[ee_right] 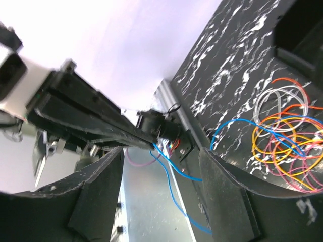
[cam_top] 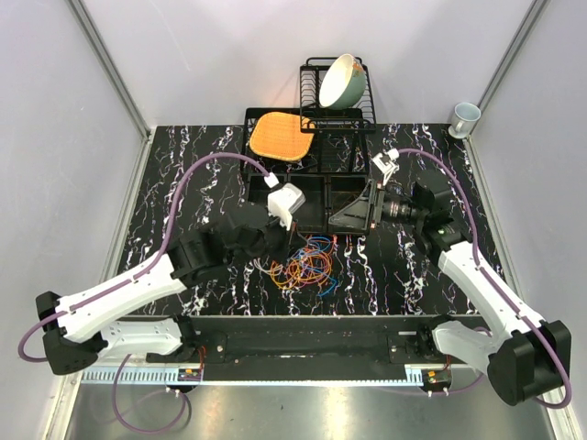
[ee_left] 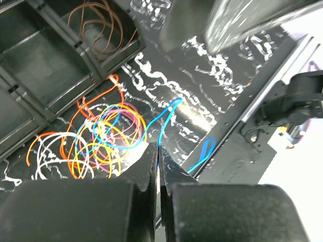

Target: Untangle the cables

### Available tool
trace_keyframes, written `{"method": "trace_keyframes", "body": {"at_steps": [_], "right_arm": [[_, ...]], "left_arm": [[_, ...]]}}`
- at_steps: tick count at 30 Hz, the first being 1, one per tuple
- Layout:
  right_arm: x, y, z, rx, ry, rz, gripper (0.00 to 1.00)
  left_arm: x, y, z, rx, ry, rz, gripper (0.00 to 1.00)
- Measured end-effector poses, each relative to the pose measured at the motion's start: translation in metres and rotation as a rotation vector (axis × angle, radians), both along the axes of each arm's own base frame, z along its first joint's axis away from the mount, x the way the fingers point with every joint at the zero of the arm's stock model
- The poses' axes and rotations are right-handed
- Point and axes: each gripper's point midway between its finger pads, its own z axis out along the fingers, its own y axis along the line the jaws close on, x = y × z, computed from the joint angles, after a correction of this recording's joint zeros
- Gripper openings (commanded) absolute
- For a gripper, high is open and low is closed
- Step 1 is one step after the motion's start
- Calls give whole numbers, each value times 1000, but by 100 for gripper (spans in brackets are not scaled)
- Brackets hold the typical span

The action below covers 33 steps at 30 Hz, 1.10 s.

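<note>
The left gripper (ee_left: 157, 151) has its fingers pressed together on a blue cable (ee_left: 169, 113), whose free run leaves the tips toward 1 o'clock in the left wrist view. The cables (cam_top: 304, 264) lie heaped between the arms, at 4 o'clock of that gripper in the top view. The right gripper (ee_right: 160, 154), fingers spread wide and empty, stands at 2 o'clock of the cables. The blue cable hangs in line with its gap, probably the next grasp.

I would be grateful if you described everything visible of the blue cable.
The blue cable is a thin, glossy, flexible wire. The shut left tool pinches one stretch over the marbled table. From there it arcs into the tangle of orange, yellow and pink cables, crossing them. Its ends cannot be traced.
</note>
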Motion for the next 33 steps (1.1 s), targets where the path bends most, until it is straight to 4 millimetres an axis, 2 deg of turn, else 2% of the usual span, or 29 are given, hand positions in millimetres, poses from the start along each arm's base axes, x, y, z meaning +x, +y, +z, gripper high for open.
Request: {"method": "trace_keyframes", "body": {"at_steps": [5, 14, 25, 28, 31, 33], "right_arm": [[-9, 4, 5, 19, -17, 61, 68], [-20, 13, 5, 30, -35, 121, 68], [-19, 19, -5, 11, -30, 138, 66], [-20, 20, -8, 2, -27, 140, 62], [-21, 21, -10, -2, -28, 146, 53], [-22, 22, -11, -4, -28, 152, 43]], "left_arm": [[4, -2, 15, -40, -8, -2, 0], [10, -2, 16, -57, 14, -9, 0], [11, -3, 21, -94, 34, -37, 0], [13, -2, 23, -104, 35, -34, 0], [15, 1, 26, -115, 34, -22, 0], [17, 2, 28, -121, 32, -13, 0]]}}
